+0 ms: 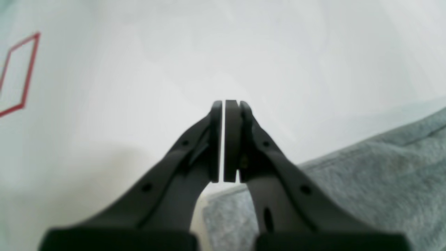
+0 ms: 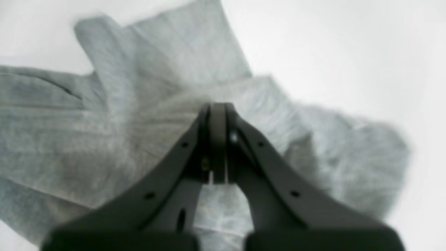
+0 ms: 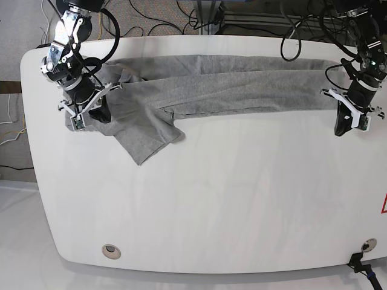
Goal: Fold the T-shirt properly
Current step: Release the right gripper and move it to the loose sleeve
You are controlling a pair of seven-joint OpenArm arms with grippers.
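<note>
The T-shirt is heather grey and lies as a long band across the far part of the white table, with one sleeve sticking out toward the front at its left end. My right gripper hangs over that left end, beside the sleeve. In the right wrist view the right gripper is shut above rumpled T-shirt fabric, with no cloth visible between the pads. My left gripper is just off the band's right end. The left gripper is shut over bare table, with the T-shirt below and to its right.
A red outlined mark is painted on the table near its right edge. Two round fittings sit by the front edge. Cables lie behind the table's far edge.
</note>
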